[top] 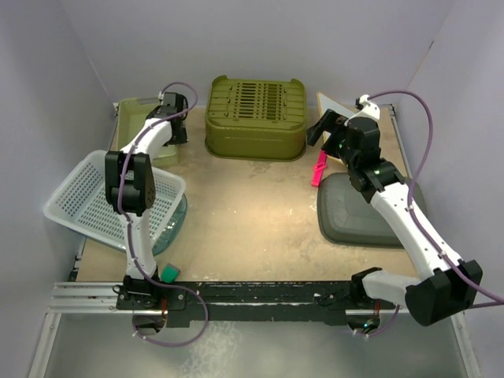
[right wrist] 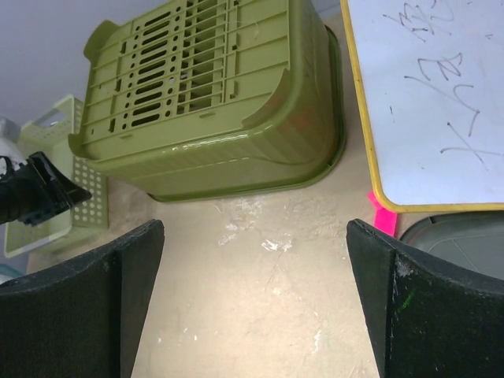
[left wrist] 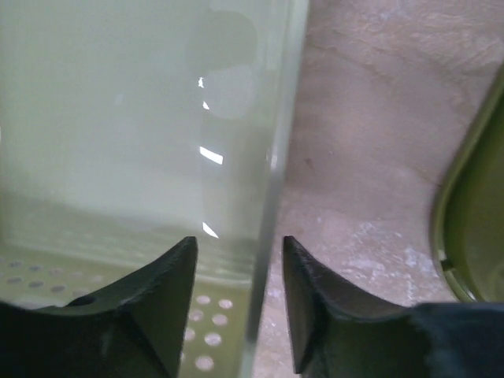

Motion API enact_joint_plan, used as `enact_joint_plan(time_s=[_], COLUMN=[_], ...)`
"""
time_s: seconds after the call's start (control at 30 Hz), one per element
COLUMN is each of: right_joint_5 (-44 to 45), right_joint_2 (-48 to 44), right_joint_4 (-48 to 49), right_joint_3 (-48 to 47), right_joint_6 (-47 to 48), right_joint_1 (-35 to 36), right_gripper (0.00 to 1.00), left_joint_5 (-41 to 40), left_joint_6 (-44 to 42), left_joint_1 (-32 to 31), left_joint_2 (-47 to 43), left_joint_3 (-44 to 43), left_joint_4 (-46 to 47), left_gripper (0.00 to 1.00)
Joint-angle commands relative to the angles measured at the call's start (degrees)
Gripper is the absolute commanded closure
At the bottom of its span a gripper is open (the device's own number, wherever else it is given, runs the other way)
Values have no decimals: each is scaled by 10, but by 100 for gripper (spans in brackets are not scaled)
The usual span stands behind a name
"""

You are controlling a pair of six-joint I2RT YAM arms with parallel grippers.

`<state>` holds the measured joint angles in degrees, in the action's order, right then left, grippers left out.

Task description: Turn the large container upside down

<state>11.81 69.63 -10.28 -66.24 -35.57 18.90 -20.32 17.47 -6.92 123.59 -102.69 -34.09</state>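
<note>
The large olive-green container rests upside down at the back middle of the table, slotted bottom up. It also shows in the right wrist view, and its rim shows at the right edge of the left wrist view. My left gripper is to its left, with its jaws a little apart on either side of the wall of a small light-green bin, not pressing on it. My right gripper is wide open and empty over bare table, right of the container.
The light-green bin stands at the back left. A white mesh basket lies on a teal lid at the left. A whiteboard, a pink object and a grey lid are at the right. A small green block lies near the front.
</note>
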Motion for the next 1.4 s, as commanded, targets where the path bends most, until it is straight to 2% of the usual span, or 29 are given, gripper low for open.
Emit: enact_joint_plan(time_s=[0.0, 0.07, 0.2, 0.4, 0.47, 0.73, 0.87, 1.0, 1.17, 1.23, 1.37], right_joint_5=[3, 4, 10, 12, 15, 38, 49, 96, 153, 165, 194], right_joint_2=[-21, -30, -51, -81, -98, -171, -188, -204, -247, -271, -301], right_joint_4=[-17, -23, -22, -38, -41, -40, -67, -116, -152, -160, -169], right_joint_3=[-5, -3, 6, 15, 21, 79, 93, 98, 95, 91, 78], right_joint_6=[18, 18, 18, 19, 20, 21, 36, 60, 82, 92, 114], right_joint_1=[2, 2, 2, 2, 2, 2, 2, 2, 2, 2, 1], right_gripper=[0, 0, 1, 1, 1, 2, 2, 2, 0, 0, 0], left_joint_5=[71, 96, 151, 182, 188, 211, 248, 362, 383, 394, 399], left_joint_6=[2, 1, 12, 21, 47, 139, 175, 260, 336, 390, 485], left_joint_1=[21, 21, 19, 14, 13, -13, -87, -143, -265, -317, -373], left_joint_2=[4, -1, -44, -137, -177, -373, -435, -480, -530, -548, -565], left_joint_3=[-14, -19, -26, -82, -83, 61, 87, 154, 263, 322, 437], left_joint_4=[43, 42, 45, -3, -7, 47, 60, 144, 239, 320, 475], left_gripper=[64, 80, 100, 100, 100, 100, 100, 100, 100, 100, 100])
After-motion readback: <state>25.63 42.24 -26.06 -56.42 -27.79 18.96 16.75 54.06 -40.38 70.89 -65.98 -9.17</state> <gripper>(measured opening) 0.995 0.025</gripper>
